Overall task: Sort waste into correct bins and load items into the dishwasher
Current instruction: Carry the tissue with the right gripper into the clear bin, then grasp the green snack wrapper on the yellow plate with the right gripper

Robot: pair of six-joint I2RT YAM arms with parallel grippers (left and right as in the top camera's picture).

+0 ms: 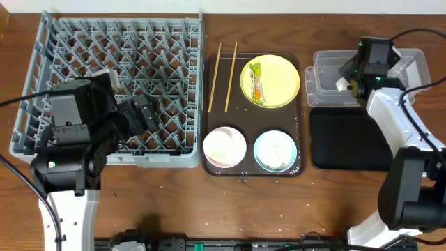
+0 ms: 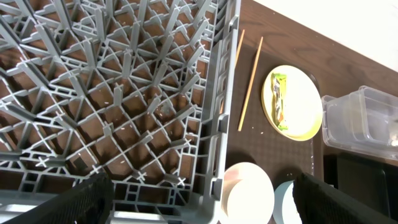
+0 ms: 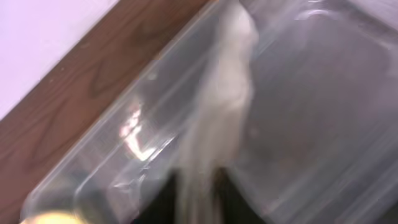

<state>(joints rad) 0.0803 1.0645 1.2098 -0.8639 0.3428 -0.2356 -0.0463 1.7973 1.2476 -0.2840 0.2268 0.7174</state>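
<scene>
Right end effector [image 1: 350, 81]: starting to open, letting go of my crumpled napkin [image 3: 224, 93].
Napkin place: over clear tub [image 1: 322, 73], far right corner of bench.
Doing it well: I should lower inside the walls, then release fully.

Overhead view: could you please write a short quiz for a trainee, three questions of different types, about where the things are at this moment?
1. True or false: the wrapper lies on the yellow plate.
2. Multiple choice: the right end effector, which is letting go of the napkin, hangs over A) the yellow plate, B) the clear tub, C) the white bowl.
3. Short answer: which bowl holds the rice grains?

Key: 1. True. 2. B. 3. The light blue bowl.
</scene>
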